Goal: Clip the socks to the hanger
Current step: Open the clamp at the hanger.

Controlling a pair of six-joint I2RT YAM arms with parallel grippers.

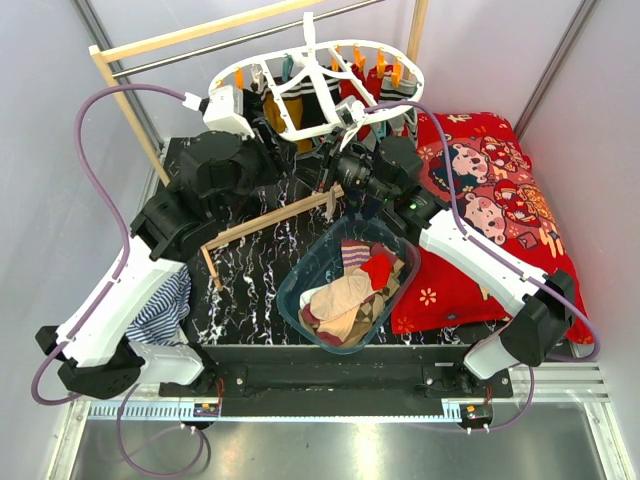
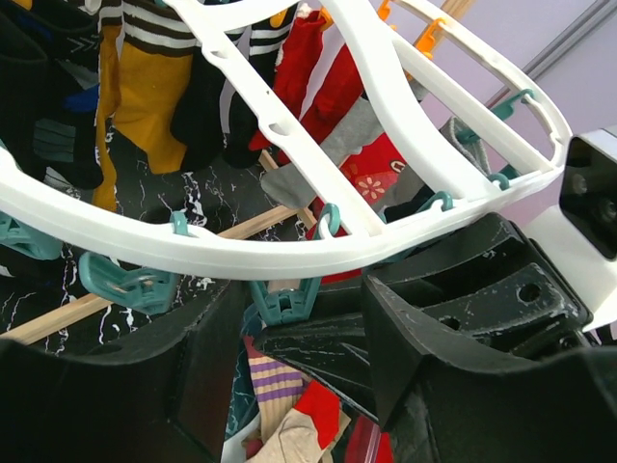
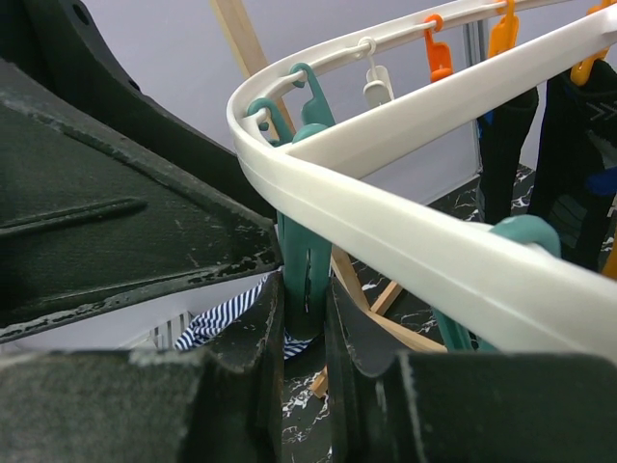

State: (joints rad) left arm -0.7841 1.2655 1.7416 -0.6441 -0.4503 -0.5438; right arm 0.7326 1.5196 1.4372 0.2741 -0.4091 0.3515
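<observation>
Closest to you, in the right wrist view, your right gripper [image 3: 307, 323] has its jaws pressed together on a teal clip [image 3: 307, 260]. That clip hangs straight down from the curved end of the hanger [image 3: 405, 241].

In the left wrist view your left gripper [image 2: 304, 289] sits just under the hanger's rim. Its jaws are spread, one on either side of the same teal clip [image 2: 284, 299]. You cannot tell from this view whether either finger touches that clip.

The hung socks [image 2: 145, 106], in mustard, black and red, dangle from clips on the far side of the hanger. The loose socks [image 1: 345, 295] lie heaped in a clear tub [image 1: 284, 297], below the hanger and nearer to you. A wooden rack [image 1: 170, 40] stands behind the hanger. A red cushion [image 1: 500, 200] lies to the hanger's right. A blue-striped cloth [image 1: 165, 305] lies well below it on the left.
</observation>
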